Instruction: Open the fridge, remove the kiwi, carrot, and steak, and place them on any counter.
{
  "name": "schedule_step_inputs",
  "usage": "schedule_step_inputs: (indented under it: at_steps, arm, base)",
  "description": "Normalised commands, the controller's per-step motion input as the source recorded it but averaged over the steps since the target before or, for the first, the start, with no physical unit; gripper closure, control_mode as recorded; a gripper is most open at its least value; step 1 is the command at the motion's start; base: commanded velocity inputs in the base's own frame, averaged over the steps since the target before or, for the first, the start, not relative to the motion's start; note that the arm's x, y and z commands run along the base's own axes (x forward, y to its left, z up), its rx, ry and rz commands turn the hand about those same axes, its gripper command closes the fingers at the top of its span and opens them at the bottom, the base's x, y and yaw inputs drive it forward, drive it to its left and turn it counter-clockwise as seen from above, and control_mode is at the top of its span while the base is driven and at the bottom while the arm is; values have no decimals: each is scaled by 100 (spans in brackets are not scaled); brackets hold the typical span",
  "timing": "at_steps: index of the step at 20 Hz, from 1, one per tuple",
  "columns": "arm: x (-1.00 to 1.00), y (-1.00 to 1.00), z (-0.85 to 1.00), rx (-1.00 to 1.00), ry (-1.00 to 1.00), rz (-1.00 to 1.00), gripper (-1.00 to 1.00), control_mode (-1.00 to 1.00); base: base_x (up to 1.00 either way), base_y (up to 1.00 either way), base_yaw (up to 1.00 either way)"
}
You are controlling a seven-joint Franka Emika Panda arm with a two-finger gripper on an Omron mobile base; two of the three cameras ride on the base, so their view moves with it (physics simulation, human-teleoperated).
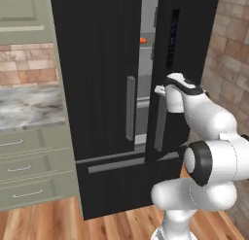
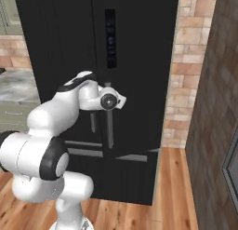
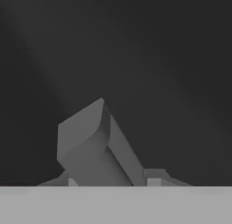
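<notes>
the tall black double-door fridge runs off the top edge; through its door gap, a small orange speck is too small to identify.

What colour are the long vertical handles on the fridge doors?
Grey, against the black fridge. The handles show best in the left base view.

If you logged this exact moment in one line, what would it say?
step: opening fridge | gripper: shut on right door handle | right door: ajar | carrot: inside

No legible text, labels, brands or numbers. The dark panel on the fridge door shows only unreadable bluish marks.
</notes>
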Motion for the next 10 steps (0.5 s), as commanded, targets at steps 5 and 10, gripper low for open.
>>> schedule_step_inputs:
  at_steps: [5, 10]
  arm:
    - [-100, -87, 11, 0, 0, 0, 100, -100]
    - [-100, -62, 40, -3, 0, 0, 100, -100]
  base:
    - [0, 0, 0]
    - [0, 0, 0]
